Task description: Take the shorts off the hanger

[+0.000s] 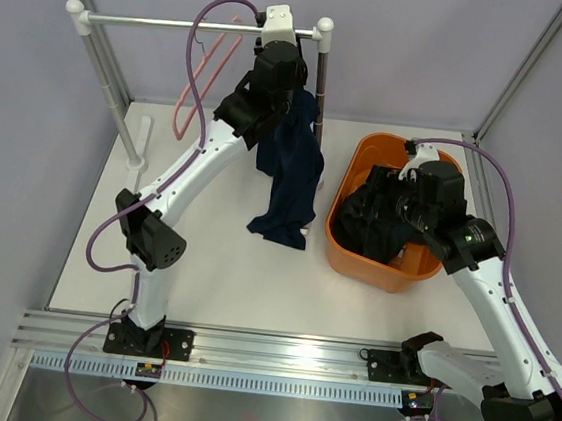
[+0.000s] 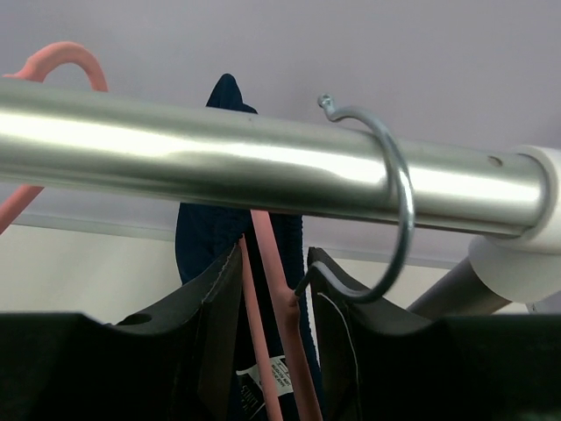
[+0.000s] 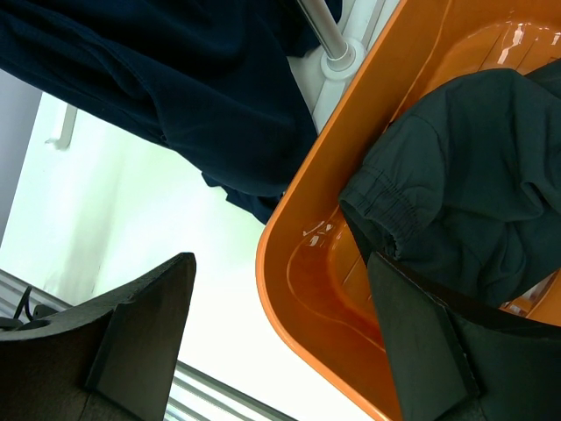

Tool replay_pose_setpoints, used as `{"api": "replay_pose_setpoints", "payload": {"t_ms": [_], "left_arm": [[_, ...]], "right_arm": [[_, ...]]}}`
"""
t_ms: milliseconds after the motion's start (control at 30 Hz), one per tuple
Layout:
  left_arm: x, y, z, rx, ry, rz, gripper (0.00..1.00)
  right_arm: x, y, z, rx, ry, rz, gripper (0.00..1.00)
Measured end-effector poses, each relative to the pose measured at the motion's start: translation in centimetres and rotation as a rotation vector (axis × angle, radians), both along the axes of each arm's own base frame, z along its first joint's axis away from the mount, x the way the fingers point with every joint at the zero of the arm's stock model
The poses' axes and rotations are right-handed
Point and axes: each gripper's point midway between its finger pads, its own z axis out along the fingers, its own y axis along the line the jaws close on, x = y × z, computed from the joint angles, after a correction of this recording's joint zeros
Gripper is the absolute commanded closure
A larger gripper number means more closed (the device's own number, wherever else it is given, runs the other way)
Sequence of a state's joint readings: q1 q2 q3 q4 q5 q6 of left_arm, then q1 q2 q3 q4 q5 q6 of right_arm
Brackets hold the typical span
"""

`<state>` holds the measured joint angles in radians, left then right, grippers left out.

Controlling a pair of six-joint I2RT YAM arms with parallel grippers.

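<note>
Straddling the hanger (image 2: 266,254) narrowly under the rail (image 2: 175,153) at upper centre, clamped or not I cannot tell, the left tool (image 2: 272,298) risks pulling its hook (image 2: 401,202) off with the hung shorts (image 1: 289,181), while the right tool (image 3: 280,342) gapes wide, empty, over the basket (image 3: 289,219) at right.

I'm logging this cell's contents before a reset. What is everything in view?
hanging shorts: one, dark navy, draped below the rail's right end.
basket shorts: one, dark, heaped in the basket.
basket: one, orange, table's right.
pink hangers: two, one bare, mid-rail, one holding the hung shorts.
metal hooks: two, silver, over the rail.
rail: one, silver, across the back.
table: one, white.
left gripper: black, at the rail.
right gripper: black, open, over the basket's rim.
</note>
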<state>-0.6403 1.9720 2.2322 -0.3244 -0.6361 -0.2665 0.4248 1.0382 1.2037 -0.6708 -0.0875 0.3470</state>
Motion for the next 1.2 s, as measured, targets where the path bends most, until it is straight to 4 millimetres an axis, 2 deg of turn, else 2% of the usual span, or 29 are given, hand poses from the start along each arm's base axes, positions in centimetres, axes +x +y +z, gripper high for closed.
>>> {"api": "replay_pose_setpoints", "payload": {"t_ms": [200, 467, 533, 867, 1067, 1200], "left_arm": [[0.5, 0.5, -0.1, -0.010, 0.006, -0.010, 0.64], [0.7, 0.4, -0.1, -0.020, 0.013, -0.043, 0.96], [0.8, 0.4, -0.1, -0.020, 0.014, -0.050, 1.00], [0.6, 1.1, 0.0, 0.026, 0.031, -0.078, 1.00], [-0.9, 2.6, 0.3, 0.087, 0.074, -0.115, 1.00], [-2.1, 3.3, 1.4, 0.109, 0.082, -0.145, 1.00]], "right_arm": [[0.1, 0.0, -0.2, -0.003, 0.006, 0.000, 0.12], [0.2, 0.1, -0.3, -0.004, 0.009, 0.000, 0.12], [0.2, 0.1, -0.3, -0.004, 0.009, 0.000, 0.12], [0.2, 0.1, -0.4, -0.004, 0.009, 0.000, 0.12], [0.4, 0.2, -0.4, -0.003, 0.006, 0.000, 0.12], [0.5, 0.2, -0.5, -0.003, 0.008, 0.000, 0.12]]}}
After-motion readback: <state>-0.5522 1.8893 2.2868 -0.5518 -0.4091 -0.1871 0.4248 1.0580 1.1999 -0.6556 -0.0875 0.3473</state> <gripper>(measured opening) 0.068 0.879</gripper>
